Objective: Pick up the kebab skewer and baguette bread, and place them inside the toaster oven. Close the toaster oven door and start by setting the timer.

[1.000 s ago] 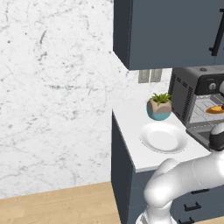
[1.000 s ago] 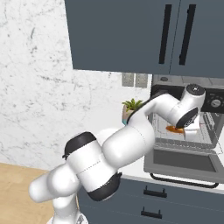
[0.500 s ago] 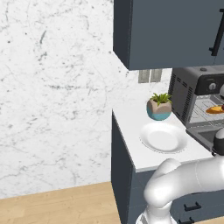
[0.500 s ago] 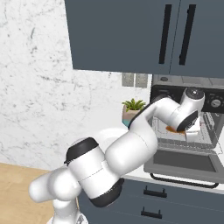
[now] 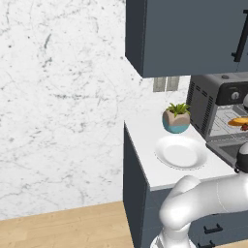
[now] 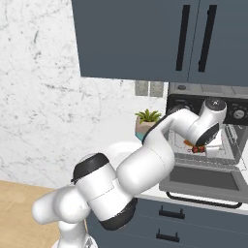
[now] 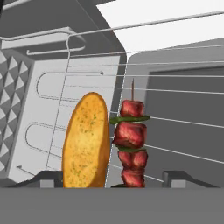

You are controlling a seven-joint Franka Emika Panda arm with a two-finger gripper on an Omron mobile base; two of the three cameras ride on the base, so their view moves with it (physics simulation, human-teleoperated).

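Note:
The toaster oven [image 5: 211, 109] stands at the counter's right end with its door [image 6: 203, 180] folded down flat. On its wire rack [image 7: 183, 124] the golden baguette bread [image 7: 86, 142] lies beside the kebab skewer [image 7: 131, 140], close together. My gripper [image 7: 112, 183] is open at the oven mouth. Its fingertips [image 7: 50, 179] stand wide apart on either side of both foods and touch neither. In the right base view my hand reaches into the cavity just above the kebab skewer [image 6: 195, 148]. The baguette bread [image 5: 238, 121] shows inside the oven in the left base view.
A white plate [image 5: 181, 153] sits on the counter left of the oven, with a small potted plant [image 5: 175, 117] behind it. Dark cabinets [image 6: 145, 38] hang overhead. The oven's knobs [image 6: 238, 114] are along its upper front.
My hand has sunk slightly at the oven mouth. Baguette and door stay where they were, but the skewer has come down onto the rack.

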